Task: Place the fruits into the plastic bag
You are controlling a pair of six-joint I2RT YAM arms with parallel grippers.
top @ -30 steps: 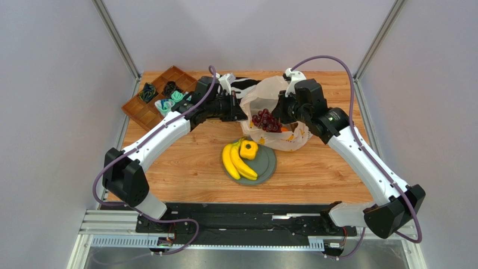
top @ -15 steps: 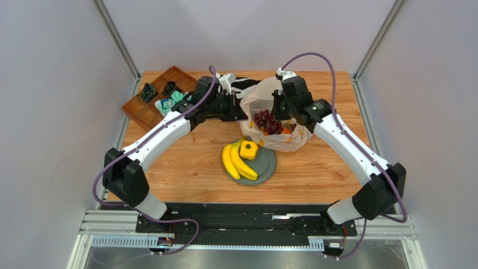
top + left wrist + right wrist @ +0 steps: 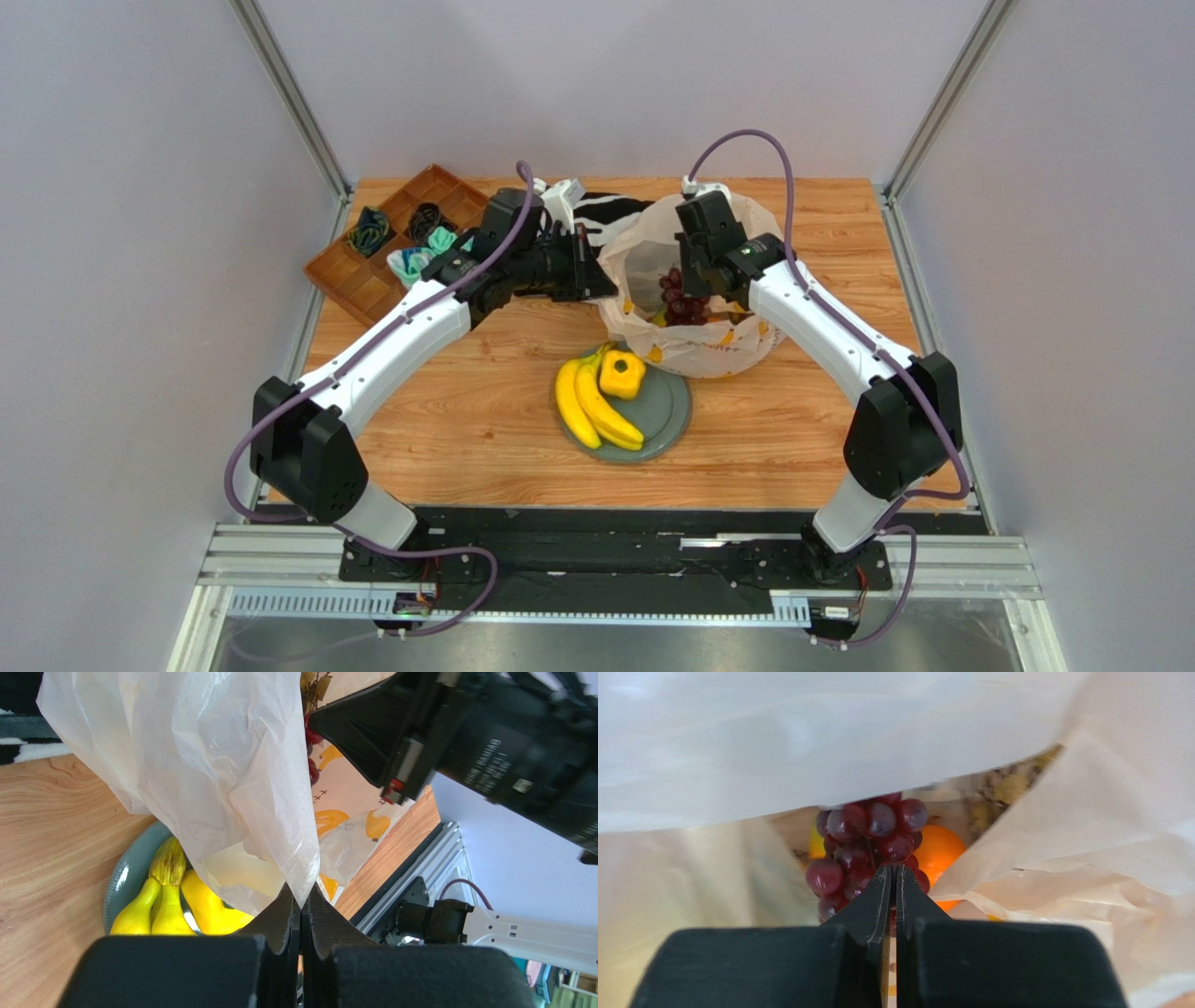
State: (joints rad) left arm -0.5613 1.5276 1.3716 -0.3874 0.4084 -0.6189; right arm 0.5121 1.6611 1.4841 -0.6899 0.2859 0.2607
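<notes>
We are seeing only part of the orange (image 3: pixel 941 847) behind the dark purple grapes (image 3: pixel 868 843); the plastic bag (image 3: pixel 210 763) is covering part of the yellow pepper on the plate (image 3: pixel 119 878).

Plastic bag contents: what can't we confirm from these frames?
- Top external: right gripper and its arm cover the plastic bag mouth; mostly grapes show.
- Right wrist: bag film hides much beyond the grapes and orange; the stem grip is buried in grapes.
- Left wrist: film pinched by left gripper hides most of the plate.
- Wooden tray items: too small.
</notes>
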